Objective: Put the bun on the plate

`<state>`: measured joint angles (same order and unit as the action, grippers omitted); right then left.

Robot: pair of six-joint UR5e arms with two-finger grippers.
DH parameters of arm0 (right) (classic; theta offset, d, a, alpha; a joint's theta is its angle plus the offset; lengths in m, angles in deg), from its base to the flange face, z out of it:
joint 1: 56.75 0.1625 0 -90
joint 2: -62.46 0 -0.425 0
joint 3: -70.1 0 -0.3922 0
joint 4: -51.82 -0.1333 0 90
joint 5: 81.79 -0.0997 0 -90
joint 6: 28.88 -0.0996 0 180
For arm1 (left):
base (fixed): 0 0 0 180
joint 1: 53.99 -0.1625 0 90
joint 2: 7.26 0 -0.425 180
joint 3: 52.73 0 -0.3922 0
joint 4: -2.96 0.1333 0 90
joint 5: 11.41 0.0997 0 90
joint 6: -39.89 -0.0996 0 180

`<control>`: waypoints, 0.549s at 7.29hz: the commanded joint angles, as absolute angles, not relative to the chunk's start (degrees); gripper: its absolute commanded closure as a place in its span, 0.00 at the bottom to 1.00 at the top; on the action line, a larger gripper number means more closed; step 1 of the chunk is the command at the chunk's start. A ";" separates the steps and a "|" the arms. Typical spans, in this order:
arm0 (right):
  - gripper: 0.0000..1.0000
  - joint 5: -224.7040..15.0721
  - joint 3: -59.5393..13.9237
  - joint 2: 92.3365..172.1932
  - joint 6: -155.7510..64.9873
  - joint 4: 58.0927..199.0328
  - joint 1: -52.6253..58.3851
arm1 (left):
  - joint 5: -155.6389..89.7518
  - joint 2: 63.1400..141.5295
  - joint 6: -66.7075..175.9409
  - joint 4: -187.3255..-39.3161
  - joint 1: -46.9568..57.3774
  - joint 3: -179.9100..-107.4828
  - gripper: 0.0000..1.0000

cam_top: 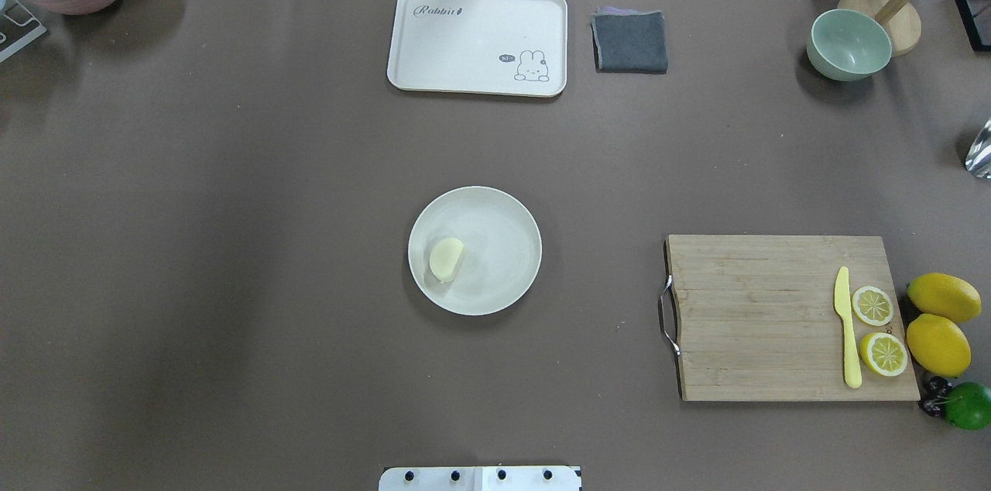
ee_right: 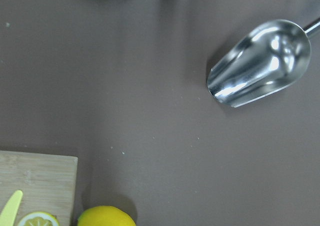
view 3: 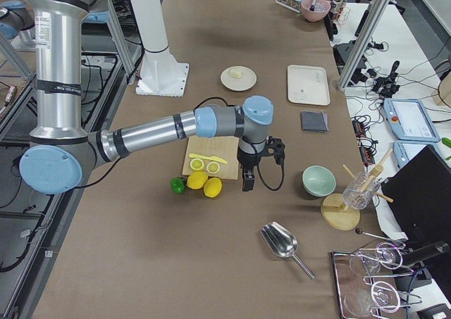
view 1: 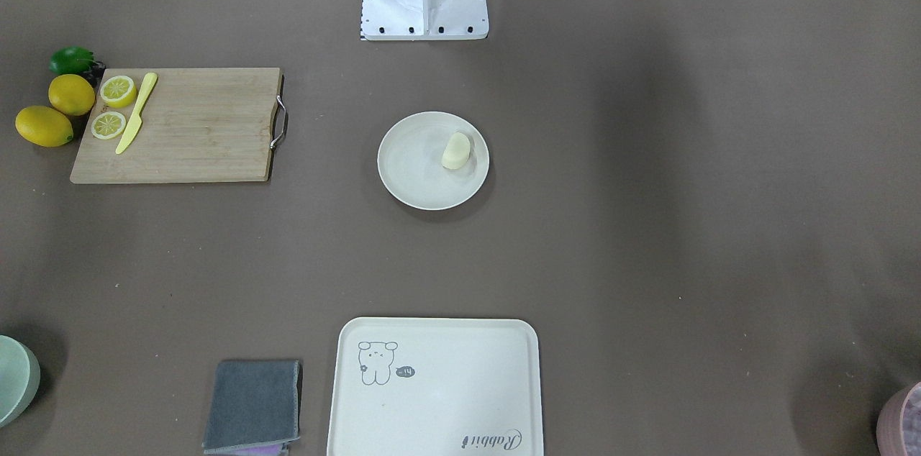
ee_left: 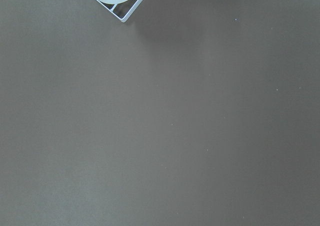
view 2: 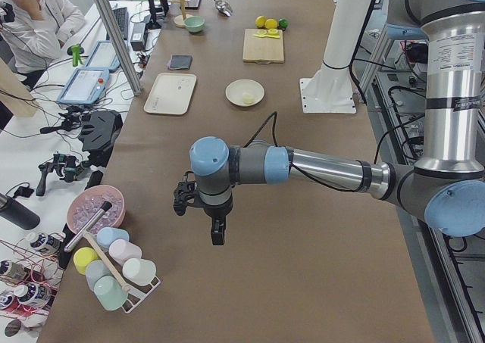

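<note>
The pale cream bun [view 1: 456,151] lies inside the round off-white plate [view 1: 414,172] at the table's middle, toward the plate's edge on the robot's left; the same bun [cam_top: 446,259] and plate [cam_top: 499,239] show from overhead. Neither arm is near it. My left gripper [view 2: 217,233] hangs over bare table far toward the left end, seen only from the side, so I cannot tell whether it is open or shut. My right gripper [view 3: 247,182] hangs beside the lemons at the right end, and I cannot tell its state either. The wrist views show no fingers.
A wooden cutting board [cam_top: 759,321] carries lemon slices and a yellow knife [cam_top: 848,328], with whole lemons [cam_top: 938,345] and a lime beside it. A cream tray [cam_top: 478,39], grey cloth [cam_top: 630,42] and green bowl [cam_top: 848,44] line the far side. A metal scoop [ee_right: 260,61] lies at the right end.
</note>
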<state>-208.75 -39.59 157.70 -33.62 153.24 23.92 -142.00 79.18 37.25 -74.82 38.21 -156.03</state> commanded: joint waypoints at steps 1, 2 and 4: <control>0.00 -208.18 -38.54 161.15 -33.19 152.19 25.16 | -142.01 78.79 37.25 -74.82 38.21 -156.09 0.02; 0.00 -208.18 -37.32 161.07 -33.27 152.27 25.51 | -142.02 78.79 37.25 -74.82 38.21 -156.09 0.02; 0.00 -208.80 -37.22 161.51 -33.01 152.63 26.22 | -142.02 78.79 37.25 -74.82 38.21 -156.09 0.02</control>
